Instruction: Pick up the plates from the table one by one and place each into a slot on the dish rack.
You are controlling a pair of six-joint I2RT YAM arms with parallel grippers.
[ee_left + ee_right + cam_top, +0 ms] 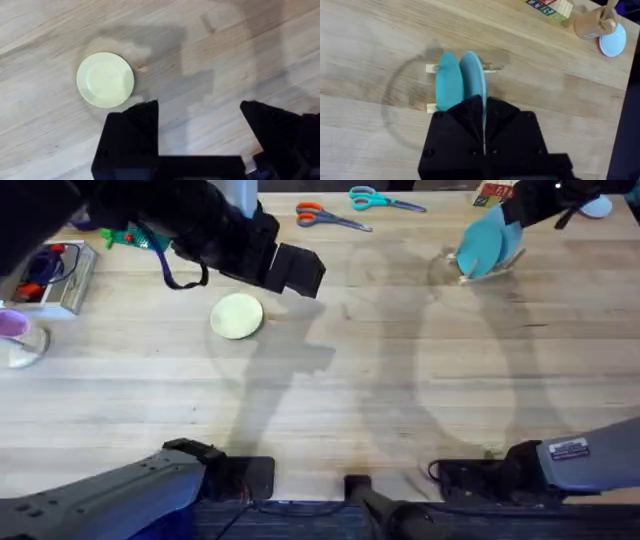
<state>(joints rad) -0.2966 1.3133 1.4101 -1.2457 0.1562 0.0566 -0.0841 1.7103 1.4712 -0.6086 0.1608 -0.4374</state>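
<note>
1. The table (330,395) is left with one plate lying flat.
2. The dish rack (432,106) already holds a teal plate (448,80).
3. The light blue plate (472,75) is clamped edgewise by the right gripper (483,131), being slotted.
4. The pale yellow plate (105,80) is unpicked; the left gripper (200,130) is held spread beside it.

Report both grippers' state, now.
Left gripper: open, empty, beside the pale yellow plate.
Right gripper: shut on the light blue plate at the dish rack.
</note>
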